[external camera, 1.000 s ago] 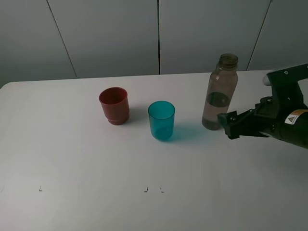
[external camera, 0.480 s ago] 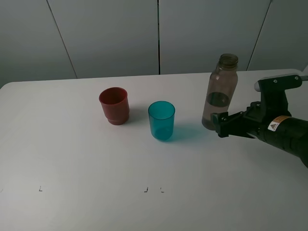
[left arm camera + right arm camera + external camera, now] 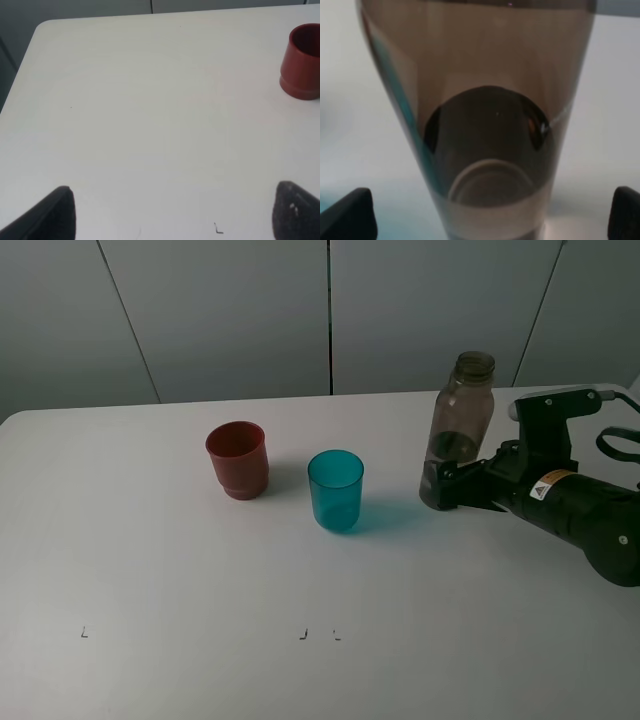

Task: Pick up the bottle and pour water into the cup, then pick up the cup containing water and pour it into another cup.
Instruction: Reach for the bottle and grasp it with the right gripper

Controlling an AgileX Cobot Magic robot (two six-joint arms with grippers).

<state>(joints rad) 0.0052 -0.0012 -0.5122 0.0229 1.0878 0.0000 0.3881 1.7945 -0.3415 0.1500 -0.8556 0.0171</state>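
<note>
The smoky grey-brown bottle [image 3: 459, 425] stands upright with no cap at the right of the white table, holding some water. My right gripper [image 3: 446, 486] is open, its fingers on either side of the bottle's lower part, not closed on it. In the right wrist view the bottle [image 3: 485, 115] fills the frame between the two fingertips [image 3: 347, 212]. The teal cup [image 3: 335, 490] stands left of the bottle. The dark-red cup [image 3: 238, 459] stands left of the teal one and shows in the left wrist view [image 3: 301, 68]. My left gripper [image 3: 170, 215] is open and empty, out of the exterior view.
The white table [image 3: 200, 580] carries small black marks [image 3: 302, 634] near its front. A grey panelled wall [image 3: 230, 310] runs behind the table's far edge.
My right gripper has moved left and a little away from the camera, from just beside the bottle's base to having its fingers around the bottle's lower part. The bottle and cups have not moved.
</note>
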